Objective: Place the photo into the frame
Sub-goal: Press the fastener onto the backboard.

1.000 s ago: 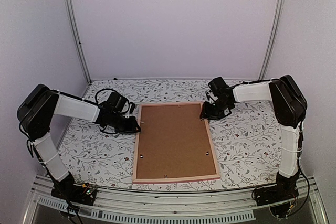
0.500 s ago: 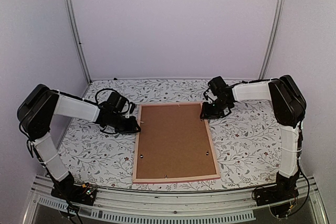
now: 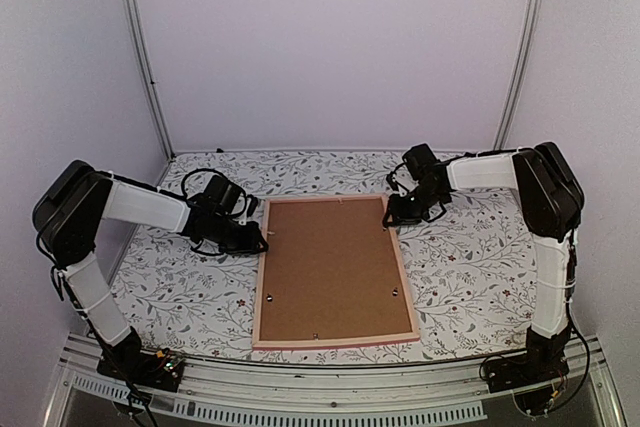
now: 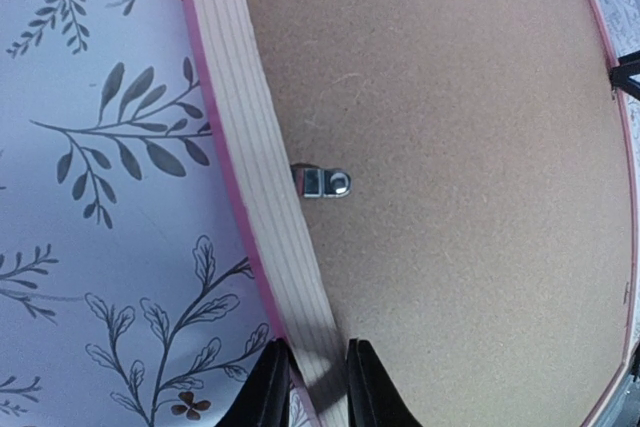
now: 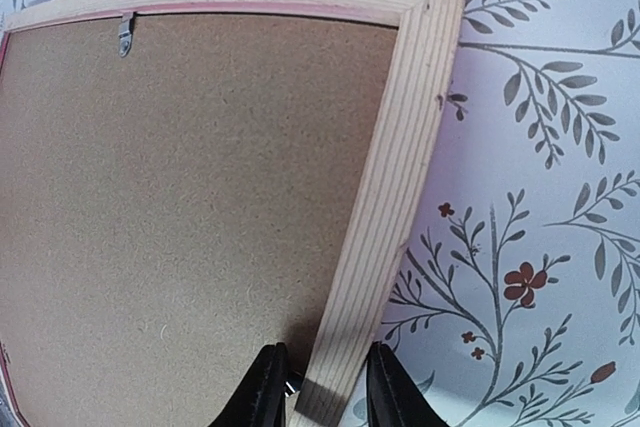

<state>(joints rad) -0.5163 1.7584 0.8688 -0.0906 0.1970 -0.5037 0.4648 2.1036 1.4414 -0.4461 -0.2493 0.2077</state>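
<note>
The frame is laid face down in the middle of the counter, its bare wooden back turned up. A brown backing board is seated inside it, and a small metal clip on the left rail is turned inward over the board's edge.

The left fingers are closed on the frame's left rail, one finger on the outer side and one on the inner. The right fingers are set astride the right rail near the far right corner. They are narrowed almost to the wood, but it cannot be told whether the rail is actually pinched.

The photo is not seen in any view. It may be shut in beneath the board, but this cannot be confirmed from above.

If it is, the loading is judged to be largely done, and what is left is to turn the frame face up with both arms. Otherwise the board must be lifted out again.
</note>
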